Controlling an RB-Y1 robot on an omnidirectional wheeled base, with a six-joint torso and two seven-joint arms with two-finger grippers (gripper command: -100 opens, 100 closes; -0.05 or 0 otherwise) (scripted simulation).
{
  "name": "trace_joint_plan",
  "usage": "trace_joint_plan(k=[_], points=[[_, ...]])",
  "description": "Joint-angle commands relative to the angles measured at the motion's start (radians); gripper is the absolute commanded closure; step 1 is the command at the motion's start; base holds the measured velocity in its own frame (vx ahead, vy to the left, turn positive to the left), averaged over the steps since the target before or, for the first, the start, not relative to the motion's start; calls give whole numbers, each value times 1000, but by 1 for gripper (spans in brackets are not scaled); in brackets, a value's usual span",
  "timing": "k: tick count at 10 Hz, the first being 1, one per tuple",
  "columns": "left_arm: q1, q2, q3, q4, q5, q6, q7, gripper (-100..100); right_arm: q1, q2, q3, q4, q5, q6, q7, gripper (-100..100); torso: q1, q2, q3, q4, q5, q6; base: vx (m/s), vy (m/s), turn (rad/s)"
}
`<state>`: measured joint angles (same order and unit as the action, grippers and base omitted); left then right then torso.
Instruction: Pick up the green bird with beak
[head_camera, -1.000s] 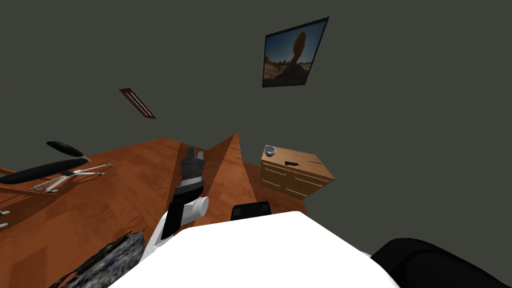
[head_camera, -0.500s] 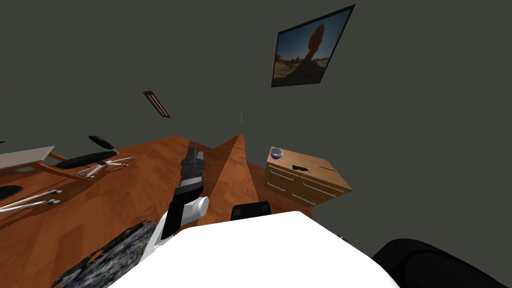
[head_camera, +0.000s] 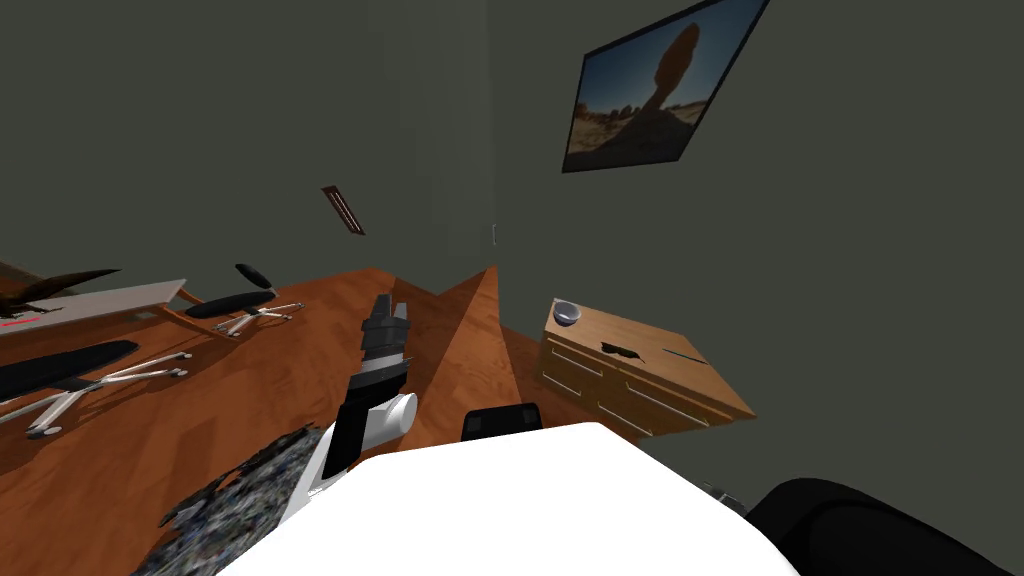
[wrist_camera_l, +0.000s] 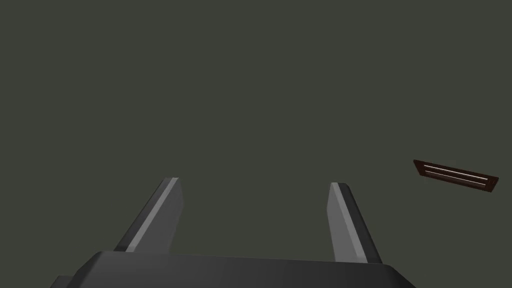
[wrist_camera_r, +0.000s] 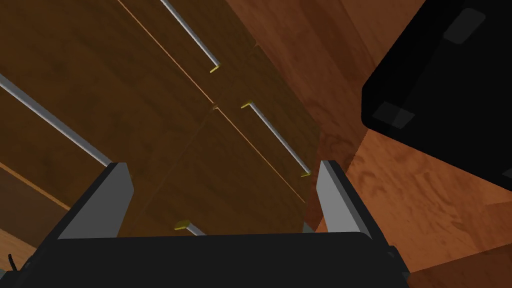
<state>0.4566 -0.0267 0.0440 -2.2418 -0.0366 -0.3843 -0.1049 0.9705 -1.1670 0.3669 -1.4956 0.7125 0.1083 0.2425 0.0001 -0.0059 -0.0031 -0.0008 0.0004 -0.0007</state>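
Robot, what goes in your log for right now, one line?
left tool: open, empty | right tool: open, facing dresser | bowl on dresser top

Your left arm (head_camera: 378, 375), white and grey with dark joints, stretches forward, away from your chest. Its dark, box-bodied left gripper (wrist_camera_l: 255, 181) holds two thin, light grey blade fingers (wrist_camera_l: 160, 210) spread wide apart. Your matching right gripper (wrist_camera_r: 224, 163), pointing downward, stands equally spread.

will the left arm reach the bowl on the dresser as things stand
Probably not. The left gripper, open, points across the floor toward the wall, while the bowl sits on the far corner of the dresser, off to the right with floor between. Moving closer looks needed.
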Motion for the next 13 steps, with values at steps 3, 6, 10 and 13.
trace_joint_plan(k=[3, 6, 10, 13], points=[[0, 0, 0, 0, 0, 0, 0, 0, 42, -54, -9, 58, 78, 30, 9, -100, 1, -2, -1, -1, 0, 1, 133, 20, 214], [0, 0, 0, 0, 0, 0, 0, 0, 76, -100, -20, 116, 155, 47, 16, -100, -1, -7, -4, -2, 0, 0, 208, -7, 315], [0, 0, 0, 0, 0, 0, 0, 0, 103, -123, -38, 160, 231, 49, 22, -100, -3, -7, -4, -2, -1, 0, 197, -65, 257], [0, 0, 0, 0, 0, 0, 0, 0, 111, -122, -41, 162, 249, 48, 23, -100, -3, -5, -3, -1, -1, 0, 132, -67, 179]])
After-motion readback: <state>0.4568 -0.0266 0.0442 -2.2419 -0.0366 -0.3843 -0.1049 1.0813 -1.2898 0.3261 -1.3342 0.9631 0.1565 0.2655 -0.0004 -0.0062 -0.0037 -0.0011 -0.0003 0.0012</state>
